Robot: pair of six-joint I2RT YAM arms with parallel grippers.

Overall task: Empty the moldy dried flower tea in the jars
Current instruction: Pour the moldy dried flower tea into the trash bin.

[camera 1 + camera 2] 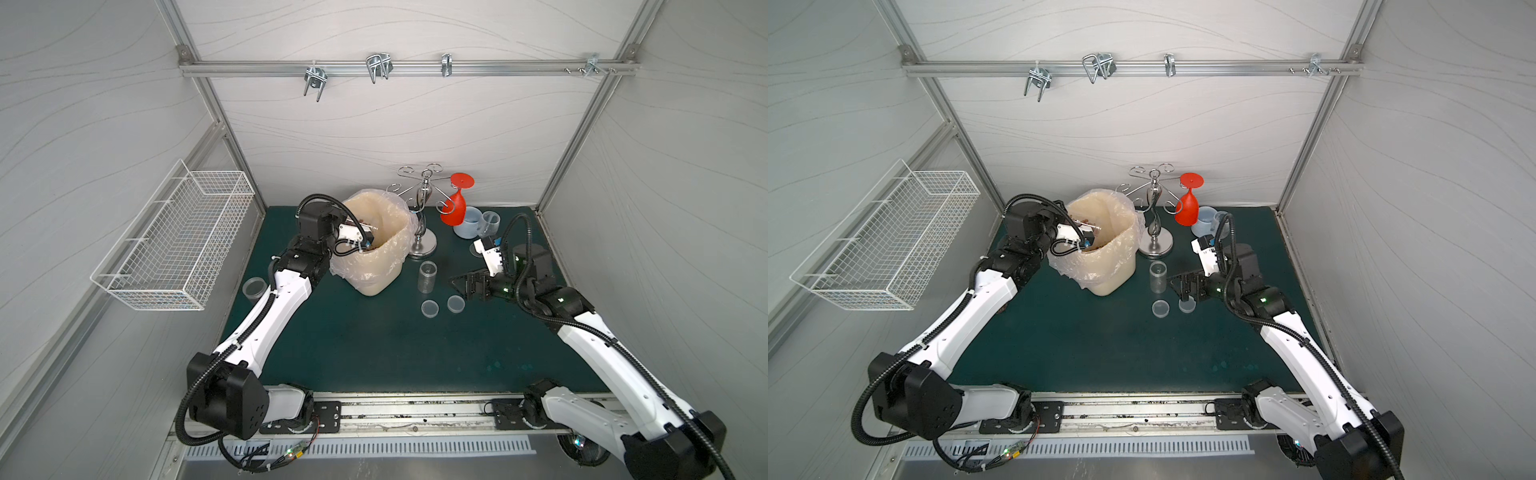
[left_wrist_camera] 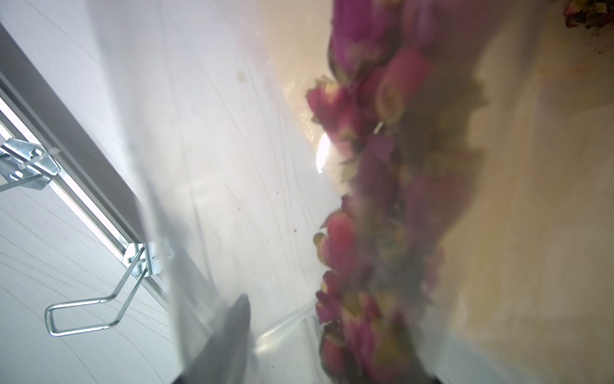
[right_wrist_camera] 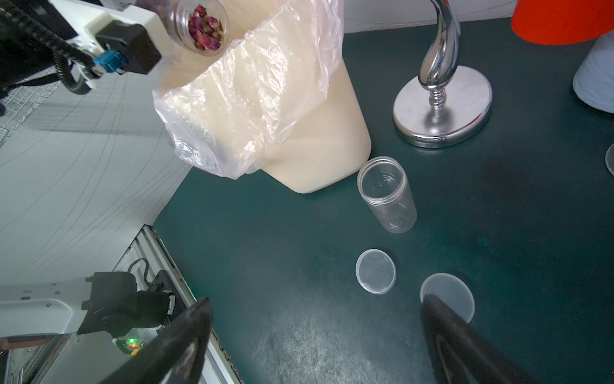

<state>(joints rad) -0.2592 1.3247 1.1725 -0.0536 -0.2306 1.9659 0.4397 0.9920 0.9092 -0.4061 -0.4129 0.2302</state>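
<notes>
Right wrist view: left gripper [image 1: 368,235] pinching 1 tilted jar [image 3: 181,20] over bin [image 3: 315,133], likely light, slick thin plastic, best gripped mid-body, tea [image 3: 203,26] loose and crumbly; right gripper [image 3: 315,306] spread, empty.

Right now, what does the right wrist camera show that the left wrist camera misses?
Only the right wrist view: an empty jar standing upright on the green mat, two loose lids near it, and the silver stand. Only the left wrist view: the wall rail with its metal hooks. Both: the dried flower tea inside the tipped jar at the lined bin.
</notes>
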